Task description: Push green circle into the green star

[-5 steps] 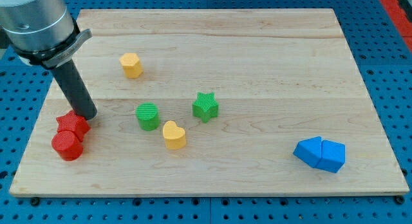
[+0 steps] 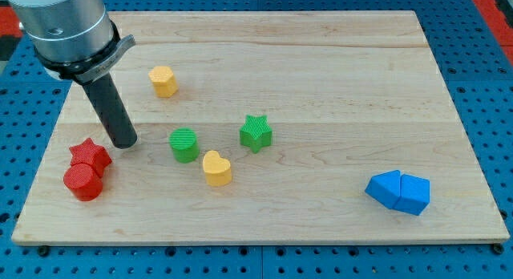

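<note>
on the wooden table (image 2: 337, 86), my tip (image 2: 126, 143) stood just left of the green circle (image 2: 184, 144), apart from it; the green star (image 2: 256, 132) sat to the circle's right. no jaws on this rod.

We are seeing a ribbed green circle (image 2: 184, 144), a green star (image 2: 256, 132), a yellow heart (image 2: 216, 168), a yellow hexagon (image 2: 163, 81), a red star (image 2: 90, 155), a red cylinder (image 2: 82, 183), two blue blocks (image 2: 398, 191), a pale striped wood board (image 2: 321, 78), our dark tip (image 2: 125, 142)
</note>
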Tool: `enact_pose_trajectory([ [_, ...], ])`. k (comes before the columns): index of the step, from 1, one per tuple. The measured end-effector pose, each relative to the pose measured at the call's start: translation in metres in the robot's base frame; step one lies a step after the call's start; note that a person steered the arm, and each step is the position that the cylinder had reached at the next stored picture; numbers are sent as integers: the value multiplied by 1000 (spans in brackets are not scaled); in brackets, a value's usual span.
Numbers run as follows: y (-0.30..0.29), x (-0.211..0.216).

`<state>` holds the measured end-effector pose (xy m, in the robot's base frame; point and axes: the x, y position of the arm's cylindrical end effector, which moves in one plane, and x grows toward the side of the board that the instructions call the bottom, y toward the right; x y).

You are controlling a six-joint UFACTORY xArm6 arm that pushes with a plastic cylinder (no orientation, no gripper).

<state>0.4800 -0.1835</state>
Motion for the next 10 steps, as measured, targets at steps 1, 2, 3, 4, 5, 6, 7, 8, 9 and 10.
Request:
enact_pose_trajectory([
  [1,-1,11],
  [2,22,20],
  [3,25,30],
  [4,25,29],
  [5,36,28],
  [6,59,14],
  [7,101,-5],
  [8,144,-5],
  [9,163,-5],
  [10,163,9],
])
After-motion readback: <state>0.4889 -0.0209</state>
